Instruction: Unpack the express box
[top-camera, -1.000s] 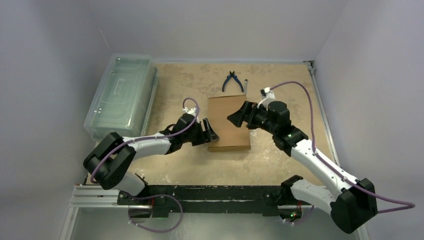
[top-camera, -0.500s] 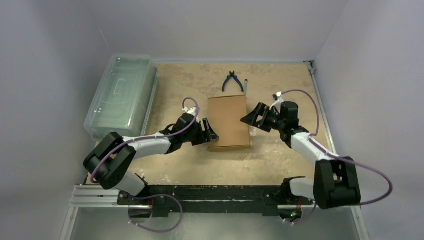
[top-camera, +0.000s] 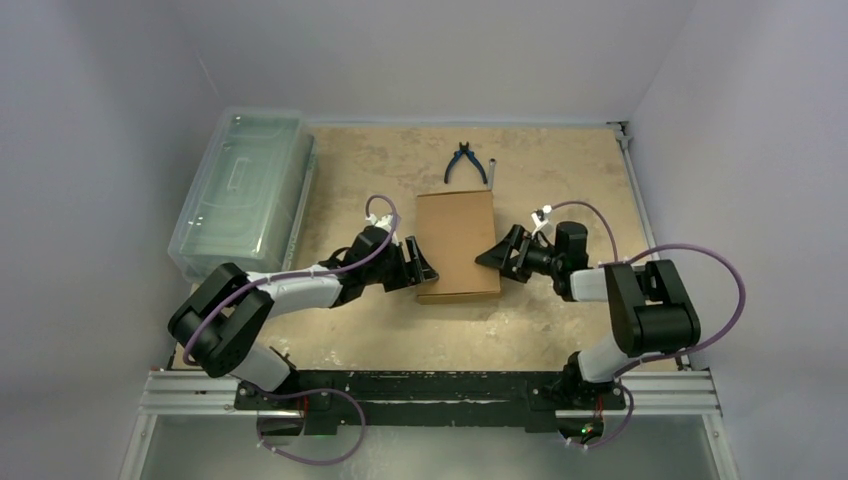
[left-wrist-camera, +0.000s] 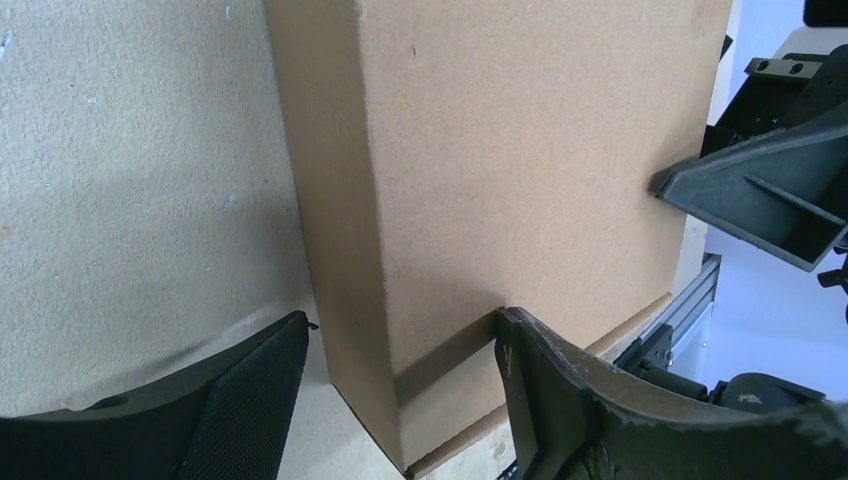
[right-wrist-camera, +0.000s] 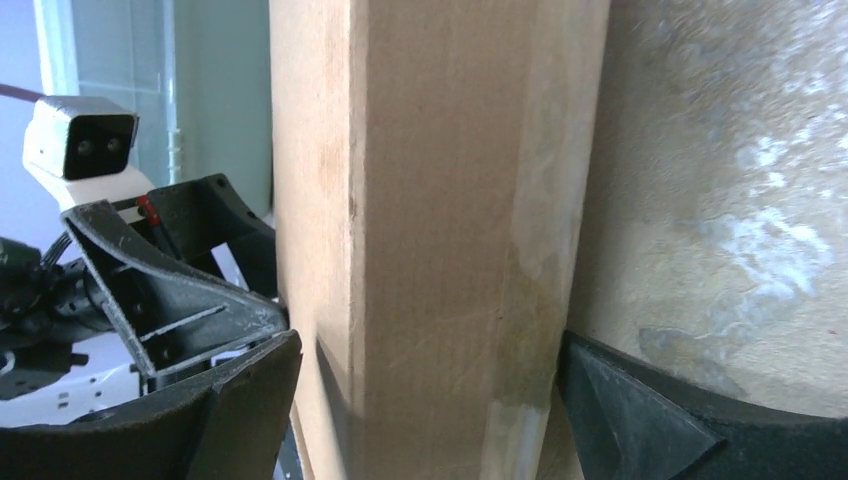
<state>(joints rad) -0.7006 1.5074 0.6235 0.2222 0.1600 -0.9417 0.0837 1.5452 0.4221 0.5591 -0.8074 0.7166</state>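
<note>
Cardboard, stiff and likely light, we judge: pinch the box (top-camera: 457, 245) at its side edges. Right gripper (top-camera: 497, 252) gapes wide there; left gripper (top-camera: 428, 270), part open.

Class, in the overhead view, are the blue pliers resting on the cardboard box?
No; the pliers lie on the table beyond the far edge of the express box, not touching it.

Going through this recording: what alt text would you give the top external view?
A closed brown express box lies flat in the middle of the table, with the left gripper at its left edge and the right gripper at its right edge. Blue-handled pliers lie beyond it, and a clear lidded bin sits along the table's left side.
</note>
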